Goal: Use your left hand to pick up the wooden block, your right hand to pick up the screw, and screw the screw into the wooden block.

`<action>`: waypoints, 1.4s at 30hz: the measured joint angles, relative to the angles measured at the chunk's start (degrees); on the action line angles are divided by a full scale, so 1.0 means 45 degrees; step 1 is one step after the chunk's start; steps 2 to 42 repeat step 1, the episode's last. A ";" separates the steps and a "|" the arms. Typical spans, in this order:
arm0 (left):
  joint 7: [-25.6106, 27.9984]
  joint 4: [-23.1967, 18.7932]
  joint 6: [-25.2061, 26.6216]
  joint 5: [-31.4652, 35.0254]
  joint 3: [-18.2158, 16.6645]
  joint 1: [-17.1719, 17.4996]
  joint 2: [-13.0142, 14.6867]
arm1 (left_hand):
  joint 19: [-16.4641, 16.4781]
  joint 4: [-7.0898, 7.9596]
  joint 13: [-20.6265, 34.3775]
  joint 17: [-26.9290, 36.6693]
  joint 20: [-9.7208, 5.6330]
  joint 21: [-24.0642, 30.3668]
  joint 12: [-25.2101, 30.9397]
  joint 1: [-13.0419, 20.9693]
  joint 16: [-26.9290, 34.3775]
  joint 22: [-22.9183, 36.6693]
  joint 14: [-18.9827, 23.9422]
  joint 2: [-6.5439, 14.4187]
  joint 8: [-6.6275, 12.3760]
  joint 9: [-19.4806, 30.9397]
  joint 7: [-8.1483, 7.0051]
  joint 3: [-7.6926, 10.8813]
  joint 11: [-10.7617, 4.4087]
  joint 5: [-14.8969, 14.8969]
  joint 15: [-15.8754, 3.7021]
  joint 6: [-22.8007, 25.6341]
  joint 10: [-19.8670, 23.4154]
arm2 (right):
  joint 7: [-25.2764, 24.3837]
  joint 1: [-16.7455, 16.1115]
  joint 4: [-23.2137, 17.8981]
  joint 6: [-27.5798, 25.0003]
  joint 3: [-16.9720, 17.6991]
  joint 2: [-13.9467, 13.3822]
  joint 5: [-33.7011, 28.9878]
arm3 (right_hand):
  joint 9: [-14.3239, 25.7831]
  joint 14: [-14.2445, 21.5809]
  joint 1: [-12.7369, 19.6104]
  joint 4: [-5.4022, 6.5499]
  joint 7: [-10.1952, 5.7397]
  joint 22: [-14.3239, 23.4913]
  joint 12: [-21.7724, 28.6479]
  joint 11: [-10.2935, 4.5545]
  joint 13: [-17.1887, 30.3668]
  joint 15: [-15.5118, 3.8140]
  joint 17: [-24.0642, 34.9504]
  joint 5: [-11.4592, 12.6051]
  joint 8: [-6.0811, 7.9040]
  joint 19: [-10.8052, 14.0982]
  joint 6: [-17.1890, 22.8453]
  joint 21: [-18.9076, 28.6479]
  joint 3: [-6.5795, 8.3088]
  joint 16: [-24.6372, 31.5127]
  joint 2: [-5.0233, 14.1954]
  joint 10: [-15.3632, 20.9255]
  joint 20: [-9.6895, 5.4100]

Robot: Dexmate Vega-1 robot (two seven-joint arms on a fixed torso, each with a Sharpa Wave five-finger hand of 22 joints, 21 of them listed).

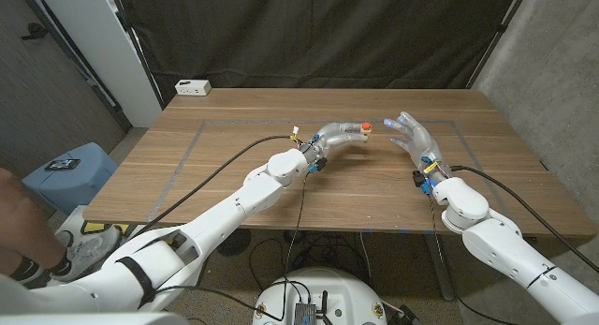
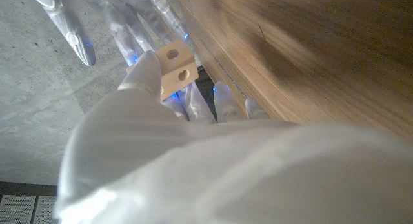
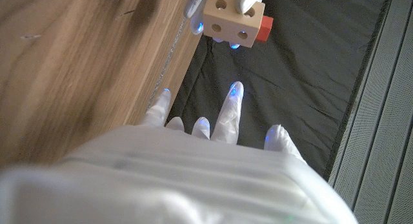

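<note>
Your left hand (image 1: 339, 134) holds the wooden block (image 2: 175, 70) above mid-table with the red screw (image 1: 367, 128) at its end (bare table (image 1: 281, 189) all round), while your right hand (image 1: 414, 136), fingers spread and holding nothing, waits just beside.

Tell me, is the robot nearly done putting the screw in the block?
Looks nearly done. The left hand holds the wooden block up, and the red screw head sits against its side, apparently in a hole. The right hand is open beside it, holding nothing. Whether any tightening is left, I can't tell.
</note>
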 measured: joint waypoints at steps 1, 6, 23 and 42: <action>-0.0041 0.0000 0.0000 -0.0012 0.0000 0.0000 0.0000 | 0.0000 0.0000 0.0000 0.0000 0.0000 0.0000 0.0000 0.0000 0.0000 0.0000 0.0000 0.0000 0.0000 -0.0003 0.0000 0.0000 0.0000 0.0005 0.0000 0.0000 0.0000 | 0.0000 0.0019 0.0002 0.0000 -0.0015 0.0036 0.0000 | -0.0001 -0.0038 -0.0032 0.0000 -0.0057 0.0000 -0.0050 -0.0010 0.0000 0.0036 0.0000 0.0000 0.0000 -0.0117 -0.0268 0.0000 0.0000 0.0000 -0.0032 -0.0047 -0.0117; -0.0041 0.0000 0.0000 -0.0012 0.0000 0.0000 0.0000 | 0.0000 0.0000 0.0000 0.0000 0.0000 0.0000 0.0000 0.0000 0.0000 0.0000 0.0000 0.0000 0.0000 -0.0003 0.0000 0.0000 0.0000 0.0005 0.0000 0.0000 0.0000 | 0.0000 0.0019 0.0002 0.0000 -0.0015 0.0036 0.0000 | -0.0001 -0.0038 -0.0032 0.0000 -0.0057 0.0000 -0.0050 -0.0010 0.0000 0.0036 0.0000 0.0000 0.0000 -0.0117 -0.0268 0.0000 0.0000 0.0000 -0.0032 -0.0047 -0.0117; -0.0041 0.0000 0.0000 -0.0012 0.0000 0.0000 0.0000 | 0.0000 0.0000 0.0000 0.0000 0.0000 0.0000 0.0000 0.0000 0.0000 0.0000 0.0000 0.0000 0.0000 -0.0003 0.0000 0.0000 0.0000 0.0005 0.0000 0.0000 0.0000 | 0.0000 0.0019 0.0002 0.0000 -0.0015 0.0036 0.0000 | -0.0001 -0.0038 -0.0032 0.0000 -0.0057 0.0000 -0.0050 -0.0010 0.0000 0.0036 0.0000 0.0000 0.0000 -0.0117 -0.0268 0.0000 0.0000 0.0000 -0.0032 -0.0047 -0.0117; -0.0041 0.0000 0.0000 -0.0012 0.0000 0.0000 0.0000 | 0.0000 0.0000 0.0000 0.0000 0.0000 0.0000 0.0000 0.0000 0.0000 0.0000 0.0000 0.0000 0.0000 -0.0003 0.0000 0.0000 0.0000 0.0005 0.0000 0.0000 0.0000 | 0.0000 0.0019 0.0002 0.0000 -0.0015 0.0036 0.0000 | -0.0001 -0.0038 -0.0032 0.0000 -0.0057 0.0000 -0.0050 -0.0010 0.0000 0.0036 0.0000 0.0000 0.0000 -0.0117 -0.0268 0.0000 0.0000 0.0000 -0.0032 -0.0047 -0.0117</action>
